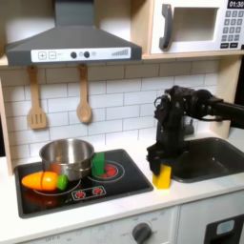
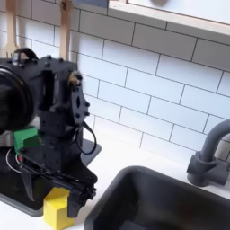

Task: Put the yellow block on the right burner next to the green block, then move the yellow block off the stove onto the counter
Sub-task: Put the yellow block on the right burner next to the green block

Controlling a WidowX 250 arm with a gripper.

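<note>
While the black arm reaches down over the strip of white counter (image 1: 167, 202) between the stove (image 1: 76, 186) and the dark sink (image 1: 214, 157), its tool (image 1: 163, 170) sits right at the top of the yellow block (image 1: 164, 176) — whether the fingers grip the block or only touch it, I cannot tell. In the second exterior view the tool (image 2: 61, 190) meets the yellow block (image 2: 58, 208) the same way, and the block stands on the counter just off the stove's edge. The green block (image 1: 98, 164) stands on the stove's right-hand burner in the first exterior view, beside a steel pot (image 1: 67, 157). A toy carrot (image 1: 45, 180) lies on the front left burner.
</note>
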